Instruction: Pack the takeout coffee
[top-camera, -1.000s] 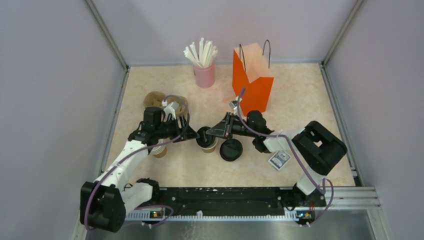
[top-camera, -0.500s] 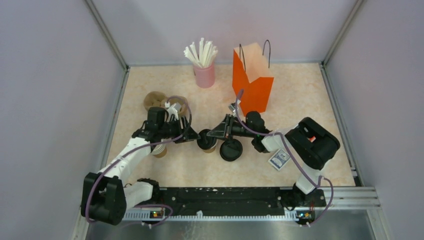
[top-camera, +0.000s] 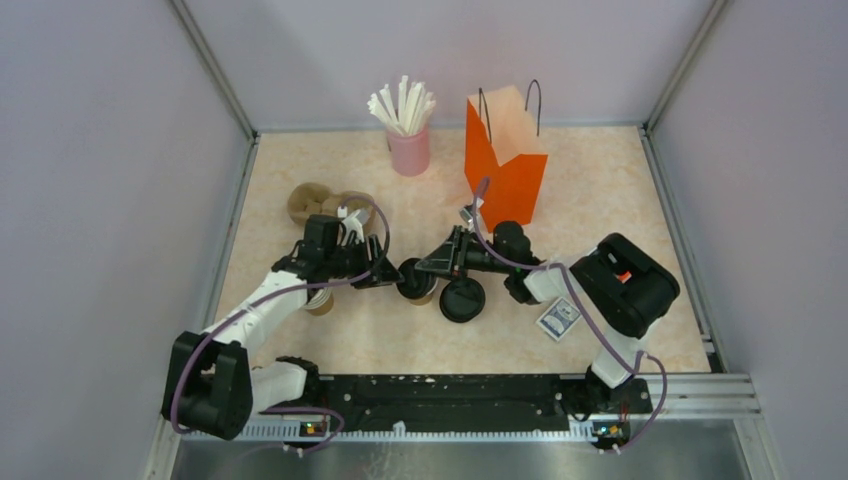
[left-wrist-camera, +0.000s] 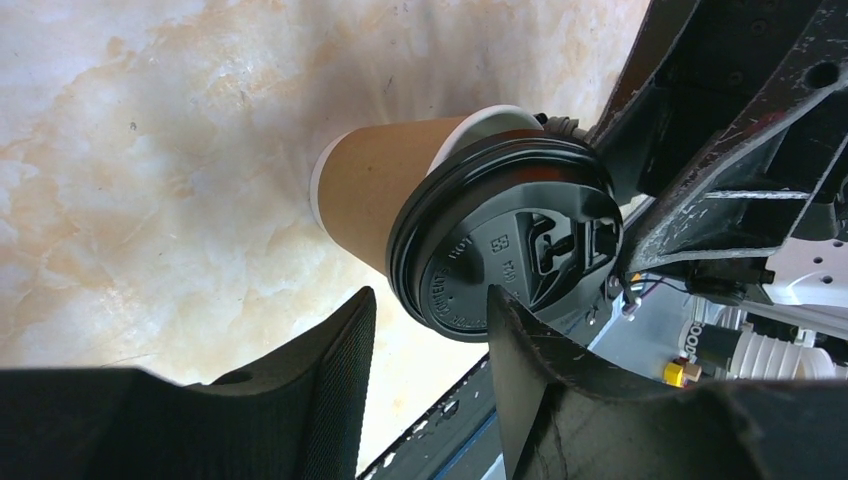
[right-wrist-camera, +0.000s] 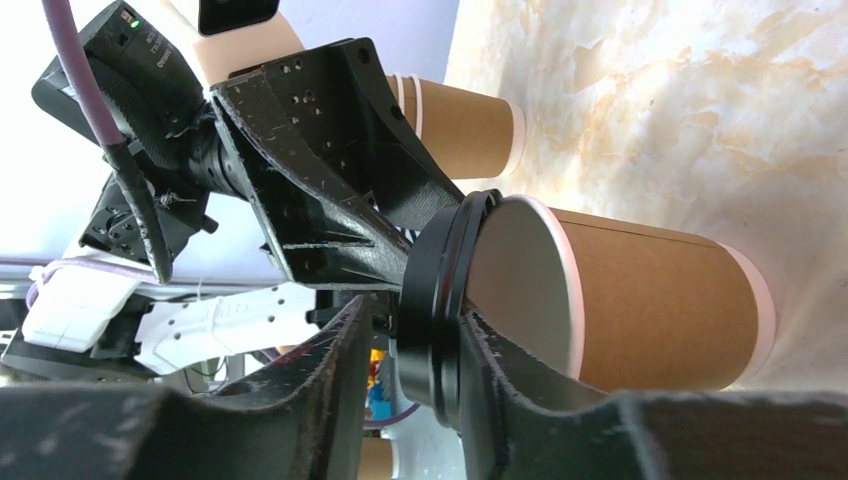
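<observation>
The takeout coffee (top-camera: 418, 290) stands near the middle of the worktop (top-camera: 600, 200), caught between the two arms. The left gripper (left-wrist-camera: 430, 300) reaches it from 9 o'clock and the right gripper (right-wrist-camera: 412, 315) from 3 o'clock.

In the left wrist view the left gripper is about half open. Its two fingers sit either side of the lower edge of the sip lid (left-wrist-camera: 510, 245), and neither finger squeezes it. The lid sits crooked, with the cup's white rim showing behind it on one side.

In the right wrist view the right gripper straddles the lid's rim edge-on. It is parted a little, and a sliver of daylight shows on one side. It looks loose rather than clamped, though the angle is tight.

A loose black lid (top-camera: 462, 300) lies flat just beside the cup at 4 o'clock. The orange bag (top-camera: 505, 165) stands upright at 1 o'clock, near but apart. A pink cup of straws (top-camera: 408, 150) is at 12 o'clock, further back. A lidless cup (right-wrist-camera: 460, 110) sits under the left arm.
</observation>
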